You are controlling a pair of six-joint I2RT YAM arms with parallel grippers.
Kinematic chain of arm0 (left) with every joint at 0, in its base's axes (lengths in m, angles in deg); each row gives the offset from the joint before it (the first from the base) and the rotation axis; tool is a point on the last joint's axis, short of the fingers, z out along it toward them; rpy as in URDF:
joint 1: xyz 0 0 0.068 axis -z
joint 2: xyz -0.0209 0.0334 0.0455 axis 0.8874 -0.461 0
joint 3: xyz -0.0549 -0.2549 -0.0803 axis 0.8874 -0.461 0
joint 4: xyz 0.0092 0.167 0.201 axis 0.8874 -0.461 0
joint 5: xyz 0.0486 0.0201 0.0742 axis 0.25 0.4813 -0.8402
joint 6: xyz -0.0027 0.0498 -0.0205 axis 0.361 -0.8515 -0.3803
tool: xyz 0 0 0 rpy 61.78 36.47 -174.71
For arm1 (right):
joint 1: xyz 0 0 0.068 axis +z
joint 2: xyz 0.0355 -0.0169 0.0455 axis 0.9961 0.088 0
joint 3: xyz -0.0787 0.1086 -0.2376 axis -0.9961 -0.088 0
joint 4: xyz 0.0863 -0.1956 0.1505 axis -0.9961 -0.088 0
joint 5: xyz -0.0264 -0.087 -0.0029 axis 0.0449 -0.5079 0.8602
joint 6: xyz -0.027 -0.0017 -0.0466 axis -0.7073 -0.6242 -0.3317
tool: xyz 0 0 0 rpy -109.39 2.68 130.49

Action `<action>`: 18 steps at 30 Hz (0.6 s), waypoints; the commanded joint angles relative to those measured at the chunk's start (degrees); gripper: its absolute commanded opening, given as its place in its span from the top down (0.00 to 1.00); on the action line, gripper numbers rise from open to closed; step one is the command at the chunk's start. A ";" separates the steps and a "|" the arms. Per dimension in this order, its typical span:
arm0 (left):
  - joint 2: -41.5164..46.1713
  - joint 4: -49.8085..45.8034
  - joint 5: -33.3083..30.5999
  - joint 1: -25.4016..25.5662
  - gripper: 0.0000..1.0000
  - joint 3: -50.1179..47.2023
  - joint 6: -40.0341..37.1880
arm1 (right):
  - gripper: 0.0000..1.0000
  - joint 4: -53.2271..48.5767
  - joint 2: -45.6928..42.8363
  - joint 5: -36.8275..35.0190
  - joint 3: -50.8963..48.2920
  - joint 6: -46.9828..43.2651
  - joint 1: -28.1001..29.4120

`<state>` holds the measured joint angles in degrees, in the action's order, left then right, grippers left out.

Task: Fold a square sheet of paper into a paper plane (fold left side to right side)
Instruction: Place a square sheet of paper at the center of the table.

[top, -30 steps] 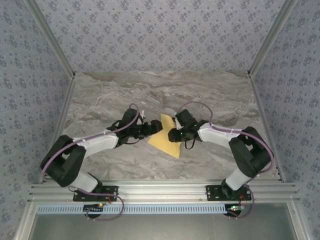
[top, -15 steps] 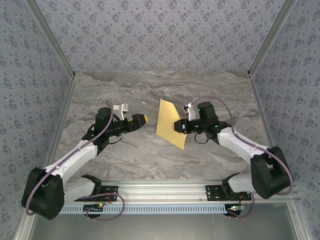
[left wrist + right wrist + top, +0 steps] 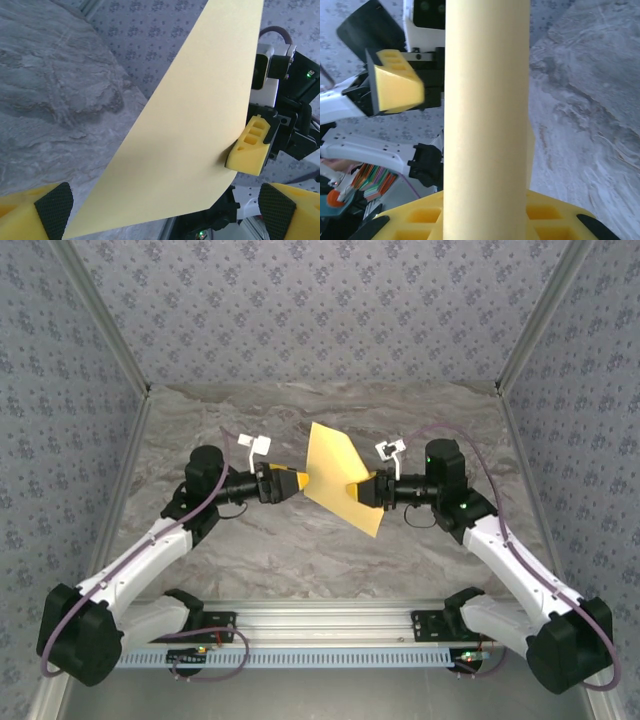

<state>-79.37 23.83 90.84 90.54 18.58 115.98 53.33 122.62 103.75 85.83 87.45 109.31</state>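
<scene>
A thin, plain yellow-orange sheet of paper (image 3: 335,475) is held up in the air above the grey marbled counter (image 3: 300,550), roughly midway between the two arms and clear of the surface. The right gripper (image 3: 368,490) is clamped on the sheet's right edge, with its yellow foam fingers pinching the paper between them. In the right wrist view the sheet rises straight up out of those fingers as a narrow upright band seen nearly edge-on. The left gripper (image 3: 292,483) points at the sheet from the other side, just beside its left edge, and its jaws stand wide apart with nothing gripped. In the left wrist view its two black-padded fingertips (image 3: 52,205) sit at the bottom corners of the picture, well apart from each other. The flat face of the paper slopes up across that view, towards the far gripper holding it.
</scene>
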 commanded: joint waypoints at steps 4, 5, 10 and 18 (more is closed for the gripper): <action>-1.82 5.04 3.70 2.53 0.05 3.55 -2.14 | 0.74 1.54 -1.24 4.21 2.14 3.28 1.95; -2.03 5.20 3.94 2.98 0.08 3.85 -2.29 | 0.74 1.80 -1.28 4.25 2.18 3.44 2.01; -2.05 5.13 3.99 3.61 0.43 3.79 -3.02 | 0.73 0.21 -1.33 2.91 2.74 2.08 2.02; -2.93 -0.41 -1.49 3.65 1.00 1.72 -4.55 | 0.51 -13.43 -1.33 -12.29 3.67 -5.58 -0.31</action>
<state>-81.60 25.49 91.78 93.86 20.77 112.98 47.70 122.10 99.64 87.28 86.21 110.01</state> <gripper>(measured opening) 0.041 0.485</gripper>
